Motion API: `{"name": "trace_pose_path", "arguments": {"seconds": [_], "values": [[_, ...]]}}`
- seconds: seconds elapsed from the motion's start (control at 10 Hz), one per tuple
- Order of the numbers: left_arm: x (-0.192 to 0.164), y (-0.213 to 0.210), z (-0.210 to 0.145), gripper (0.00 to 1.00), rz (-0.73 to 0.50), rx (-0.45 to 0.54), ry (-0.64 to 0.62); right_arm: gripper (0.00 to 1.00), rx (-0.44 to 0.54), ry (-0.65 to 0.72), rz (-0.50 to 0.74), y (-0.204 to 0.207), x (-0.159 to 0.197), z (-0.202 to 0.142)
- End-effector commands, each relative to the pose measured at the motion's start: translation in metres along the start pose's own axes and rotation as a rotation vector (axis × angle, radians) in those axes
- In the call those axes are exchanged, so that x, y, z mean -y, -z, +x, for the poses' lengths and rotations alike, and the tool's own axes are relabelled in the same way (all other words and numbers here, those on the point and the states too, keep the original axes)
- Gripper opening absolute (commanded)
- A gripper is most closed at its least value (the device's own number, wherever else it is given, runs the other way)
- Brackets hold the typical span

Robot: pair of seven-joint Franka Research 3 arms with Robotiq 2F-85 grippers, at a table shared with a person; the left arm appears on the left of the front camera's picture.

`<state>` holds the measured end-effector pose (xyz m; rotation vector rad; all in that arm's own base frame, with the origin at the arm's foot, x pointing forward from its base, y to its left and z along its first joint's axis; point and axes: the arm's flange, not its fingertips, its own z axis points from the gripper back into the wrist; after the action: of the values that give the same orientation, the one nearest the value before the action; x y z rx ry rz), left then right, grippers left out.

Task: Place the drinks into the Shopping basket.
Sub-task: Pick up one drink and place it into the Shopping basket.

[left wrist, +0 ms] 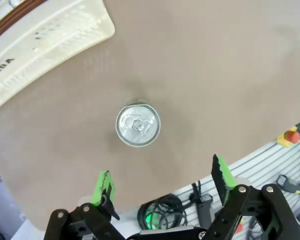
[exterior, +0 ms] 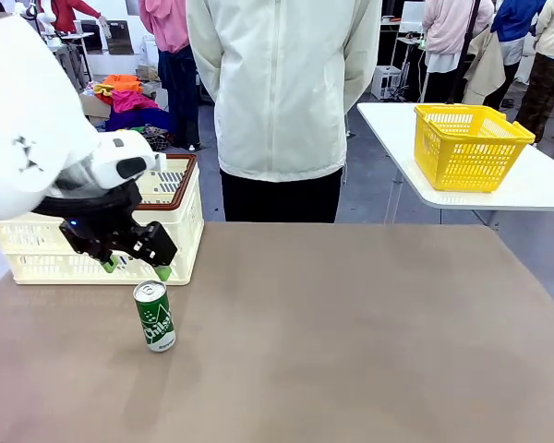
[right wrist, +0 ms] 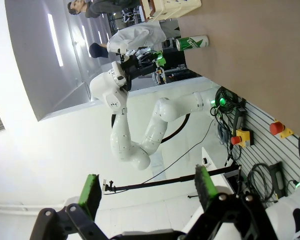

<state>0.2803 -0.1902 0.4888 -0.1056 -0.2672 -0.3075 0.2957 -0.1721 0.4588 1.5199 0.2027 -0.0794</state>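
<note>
Tool of the left arm (exterior: 137, 268) hangs just above the green can (exterior: 154, 317), green pads spread apart, nothing between them. From the left wrist, the same tool (left wrist: 162, 182) looks straight down on the can's silver top (left wrist: 138, 125); the can sits a little ahead of the gap between the pads, so the tool is near but not yet centred over it.

Can stands upright on the brown desk (exterior: 351, 332), close in front of the basket (exterior: 180, 235) but not touching it. Basket sits at the desk's far left corner; its cream lattice wall and dark rim show (left wrist: 45, 30). What lies inside cannot be told, since the arm covers most of it.

Right tool (right wrist: 147, 187) is held well off the desk, pads apart and empty, pointing back across the room; the can shows far off in its view (right wrist: 192, 43).

Person stands at the far side, hands not seen.

Progress, as judged: this one can is still outside the basket. Left to do: line up, descend, close on it, lift over the rim, release. No other cans seen on the desk
</note>
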Motion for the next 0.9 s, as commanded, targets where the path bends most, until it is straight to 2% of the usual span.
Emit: {"name": "trace_pose_path", "arguments": {"seconds": [0.0, 0.1, 0.2, 0.4, 0.8], "values": [[-0.01, -0.015, -0.008, 1.0, -0.078, -0.025, 0.033, 1.0, -0.007, 0.018, -0.016, -0.002, -0.006, -0.002], [-0.01, -0.015, -0.008, 1.0, -0.078, -0.025, 0.033, 1.0, -0.007, 0.018, -0.016, -0.002, -0.006, -0.002], [-0.002, -0.003, -0.002, 1.0, -0.016, -0.007, 0.006, 1.0, -0.007, 0.018, -0.016, -0.002, -0.006, -0.002], [-0.01, 0.018, 0.006, 1.0, 0.068, -0.026, -0.058, 1.0, -0.007, 0.018, -0.016, -0.002, -0.006, -0.002], [-0.019, 0.074, 0.022, 1.0, 0.078, -0.031, -0.145, 1.0, -0.007, 0.018, -0.016, -0.002, -0.006, -0.002]]}}
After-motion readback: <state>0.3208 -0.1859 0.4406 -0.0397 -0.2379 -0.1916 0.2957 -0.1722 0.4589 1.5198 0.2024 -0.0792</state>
